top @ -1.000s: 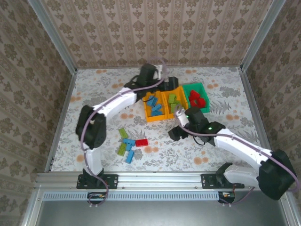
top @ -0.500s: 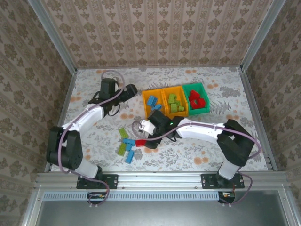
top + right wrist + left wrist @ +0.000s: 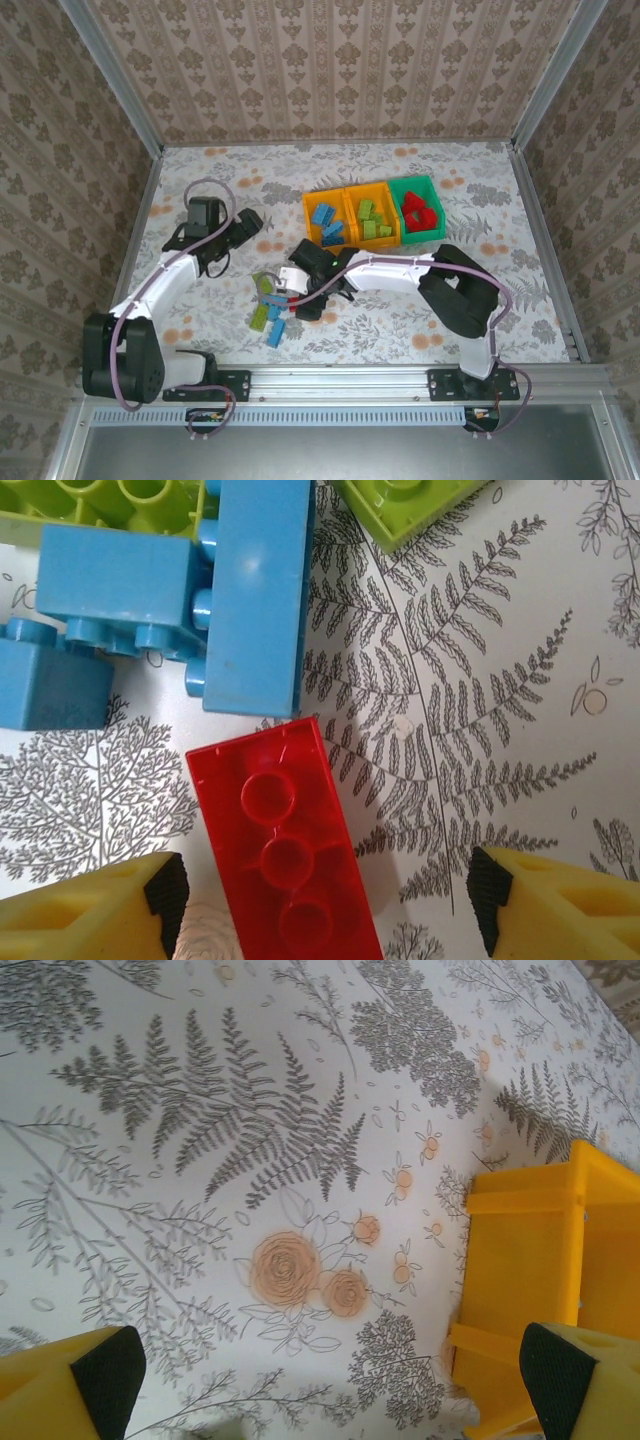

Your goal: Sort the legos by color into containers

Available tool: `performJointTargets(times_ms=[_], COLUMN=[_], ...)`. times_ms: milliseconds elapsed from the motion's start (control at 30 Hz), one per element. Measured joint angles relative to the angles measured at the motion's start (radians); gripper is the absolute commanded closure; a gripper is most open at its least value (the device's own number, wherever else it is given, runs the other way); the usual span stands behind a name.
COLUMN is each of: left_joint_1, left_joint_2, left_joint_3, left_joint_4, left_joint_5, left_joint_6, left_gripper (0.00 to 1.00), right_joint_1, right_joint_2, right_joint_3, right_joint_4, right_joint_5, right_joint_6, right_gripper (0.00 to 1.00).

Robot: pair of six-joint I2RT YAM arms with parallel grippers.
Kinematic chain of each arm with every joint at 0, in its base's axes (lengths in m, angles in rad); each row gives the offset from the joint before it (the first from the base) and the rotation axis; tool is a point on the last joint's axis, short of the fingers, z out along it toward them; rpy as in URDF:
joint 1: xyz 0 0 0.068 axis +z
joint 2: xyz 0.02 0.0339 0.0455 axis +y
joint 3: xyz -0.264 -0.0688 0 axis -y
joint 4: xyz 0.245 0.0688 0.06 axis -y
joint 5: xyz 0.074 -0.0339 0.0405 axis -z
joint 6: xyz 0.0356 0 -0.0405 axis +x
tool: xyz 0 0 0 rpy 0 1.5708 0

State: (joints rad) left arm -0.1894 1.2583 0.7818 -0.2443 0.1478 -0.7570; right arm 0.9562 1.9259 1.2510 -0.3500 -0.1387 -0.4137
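Ok so the landmark here is the row of containers toward the back of the table: two orange-yellow bins and a green one, joined side by side. Blue legos sit in the left bin, lime green ones in the middle bin, and red ones in the green bin at the right end. The loose pile lies on the floral tabletop, nearer the arm bases than the containers and a bit off their left end. It's a mix of blue and lime green bricks. The right gripper hangs right over that pile, claw spread, with a red brick lying flat between the two fingers. They aren't pinching it, and the right-hand pad is well clear. A blue brick sits just beyond the red one. The left gripper is off the containers' left end, claw spread wide over bare table and holding nothing, with the orange-yellow bin close beside one finger.
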Motion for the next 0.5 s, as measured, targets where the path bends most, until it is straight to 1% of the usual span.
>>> performJointTargets(times_ms=[100, 367, 433, 500], left_joint_1=[0.016, 0.034, 0.034, 0.034], left_joint_2=[-0.025, -0.037, -0.037, -0.037], left_joint_3=[-0.01, -0.024, -0.025, -0.025], left_joint_4=[-0.008, -0.011, -0.011, -0.011], left_joint_5=[0.0, 0.001, 0.001, 0.002], left_joint_6=[0.0, -0.002, -0.003, -0.003], left_gripper=[0.0, 0.0, 0.0, 0.0], right_joint_1=[0.0, 0.0, 0.0, -0.002], right_joint_2=[0.032, 0.056, 0.052, 0.039], right_joint_3=[0.018, 0.028, 0.027, 0.014], right_joint_4=[-0.009, -0.034, -0.032, -0.028], right_joint_5=[-0.001, -0.005, -0.003, 0.003], right_joint_6=[-0.017, -0.043, -0.045, -0.045], right_gripper=[0.32, 0.66, 0.72, 0.76])
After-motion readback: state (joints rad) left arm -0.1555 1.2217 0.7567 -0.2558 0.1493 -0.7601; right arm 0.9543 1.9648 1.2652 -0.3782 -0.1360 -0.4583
